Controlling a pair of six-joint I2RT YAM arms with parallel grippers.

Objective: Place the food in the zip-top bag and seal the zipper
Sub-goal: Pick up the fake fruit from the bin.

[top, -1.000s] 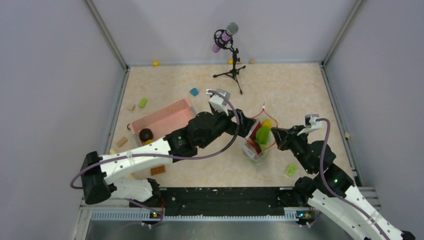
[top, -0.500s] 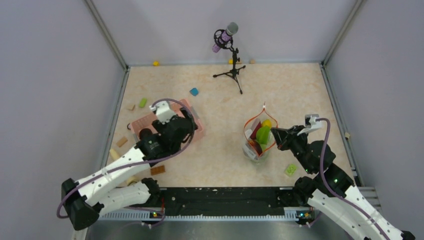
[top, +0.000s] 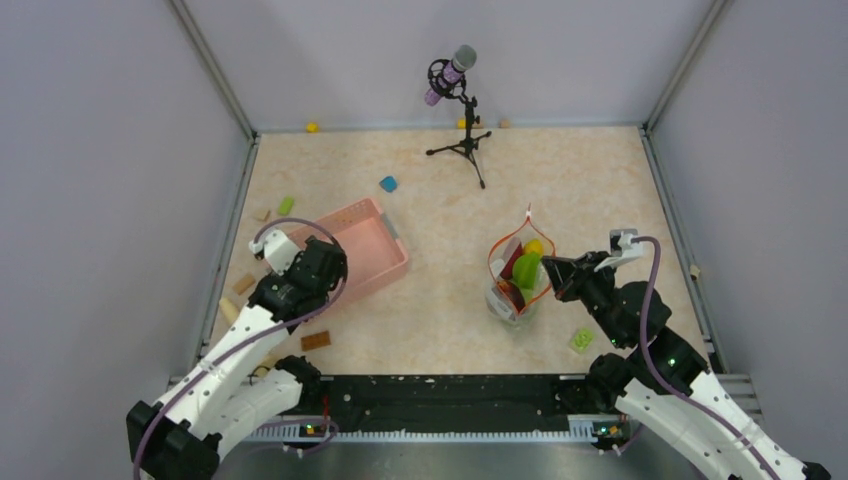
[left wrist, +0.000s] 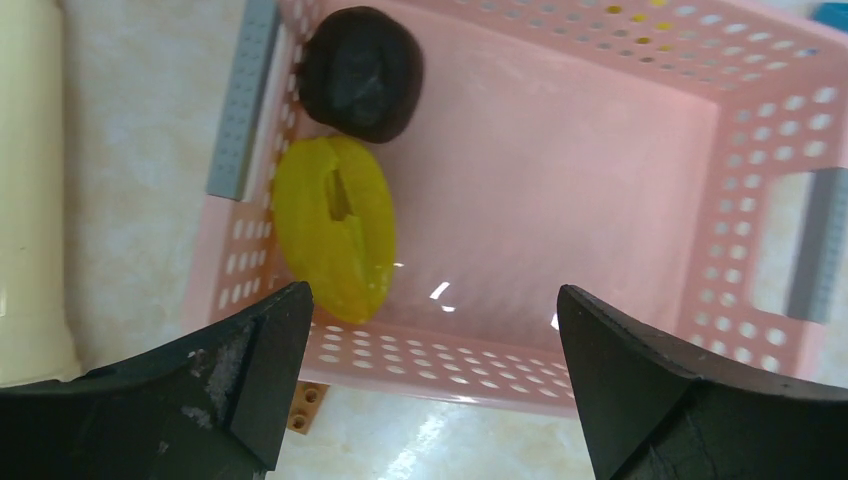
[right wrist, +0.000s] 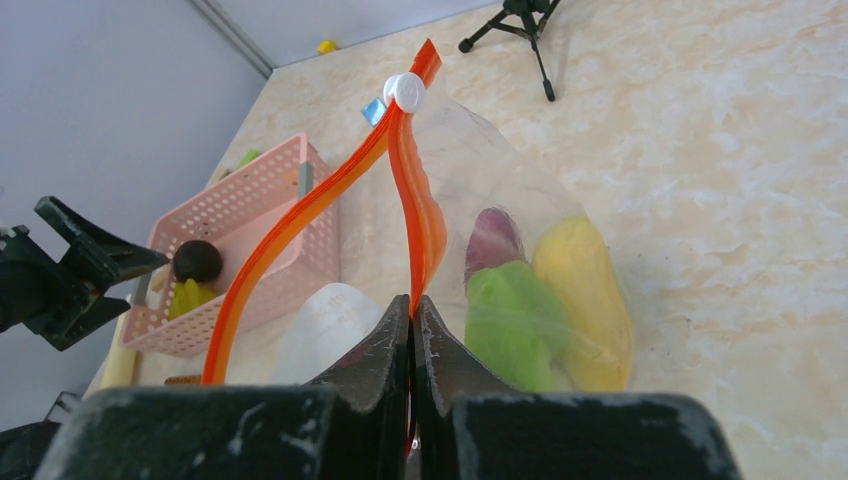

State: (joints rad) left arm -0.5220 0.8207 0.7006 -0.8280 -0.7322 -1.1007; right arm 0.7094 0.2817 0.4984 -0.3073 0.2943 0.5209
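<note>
Clear zip-top bag (top: 510,290) part-filled, orange-red zipper (right wrist: 425,225) unsealed in right gripper (right wrist: 412,310) pinch; brown round toy (left wrist: 362,72), yellow toy (left wrist: 335,228) in pink slotted basket (left wrist: 600,60) below spread left gripper (left wrist: 432,305).

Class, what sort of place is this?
Probably a robotics lab cell: grey walls enclose the table, a left arm and right arm are bolted at its edge, a microphone stands on it.

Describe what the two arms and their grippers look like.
The left arm and right arm have white links with black joints and wrists. A lavender cable loops along each to a small white camera housing. The left gripper and right gripper have black, wedge-shaped fingers, scuffed pale in places.
</note>
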